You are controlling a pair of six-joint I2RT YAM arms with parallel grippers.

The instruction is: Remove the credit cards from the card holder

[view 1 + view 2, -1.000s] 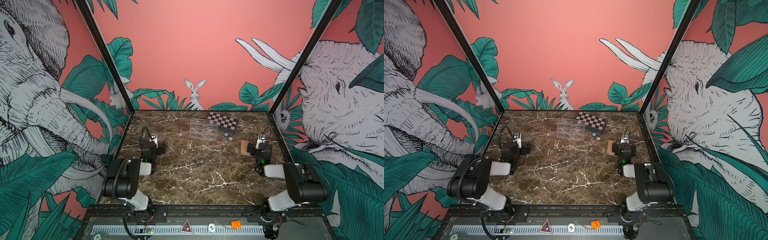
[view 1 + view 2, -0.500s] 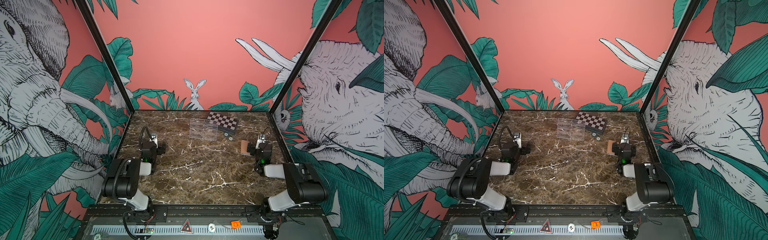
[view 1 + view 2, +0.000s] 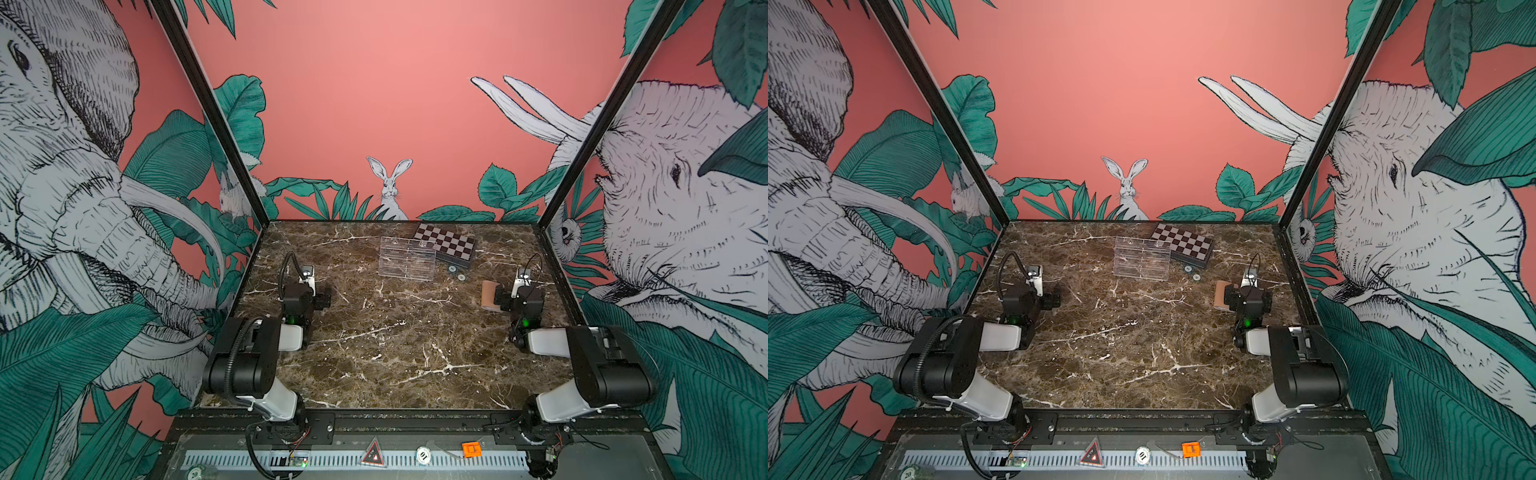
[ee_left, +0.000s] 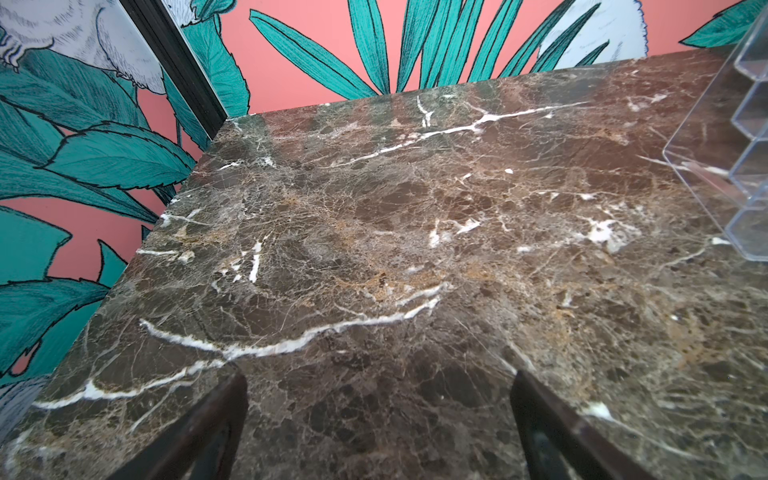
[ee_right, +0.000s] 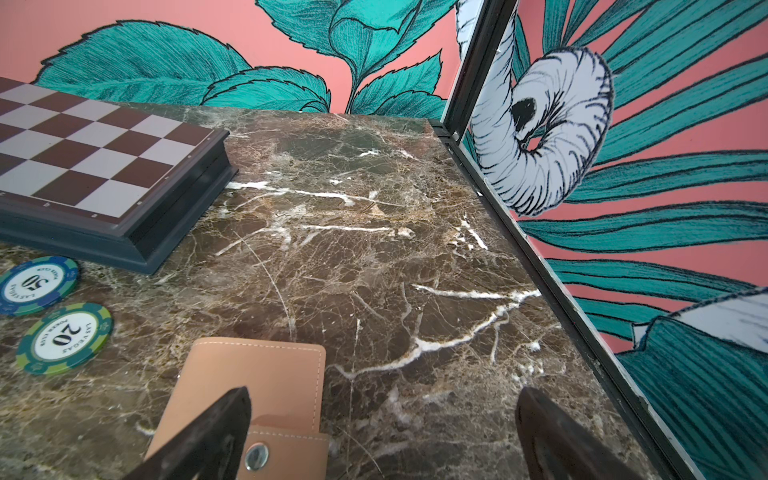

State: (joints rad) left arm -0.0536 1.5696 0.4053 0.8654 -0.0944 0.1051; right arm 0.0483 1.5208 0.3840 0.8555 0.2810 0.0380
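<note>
The right tool (image 5: 384, 399) stands wide open and holds nothing. One finger (image 5: 216, 428) hangs over the holder (image 5: 257, 374); it does not touch. The holder lies flat on the surface (image 3: 395, 332) at the right side, closed, its strap snapped shut. Two chips (image 5: 64, 338) lie near it, the chessboard (image 5: 104, 158) just beyond them, a clear tray (image 3: 407, 262) beside that. The left tool (image 4: 379, 376) is wide open too, empty, above the surface's left side.
</note>
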